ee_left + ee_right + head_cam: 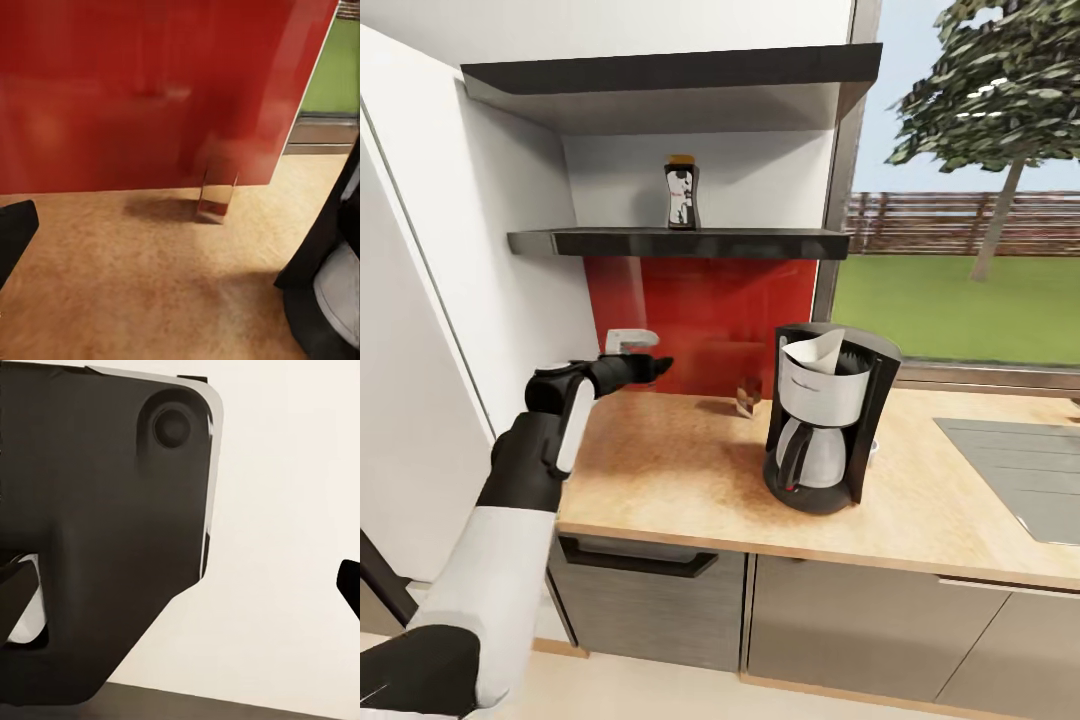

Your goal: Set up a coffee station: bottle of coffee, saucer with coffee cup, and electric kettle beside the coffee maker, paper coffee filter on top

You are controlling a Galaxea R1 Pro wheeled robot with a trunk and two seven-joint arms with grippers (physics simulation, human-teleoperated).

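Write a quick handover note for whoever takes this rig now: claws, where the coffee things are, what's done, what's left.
Left claw: raised over the kitchen countertop near the red backsplash, carrying nothing; open or shut unclear.
Right claw: state unclear.
Coffee maker: on the countertop, white paper coffee filter already on top.
Bottle of coffee: upright on the kitchen shelf.
Left: move the bottle beside the coffee maker, then saucer, cup and kettle.

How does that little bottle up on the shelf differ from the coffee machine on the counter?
The bottle of coffee is slim and small with a tan cap; the coffee maker is bulky, black with a pale front. The bottle stands on the kitchen shelf, the machine on the kitchen countertop. Both stand upright.
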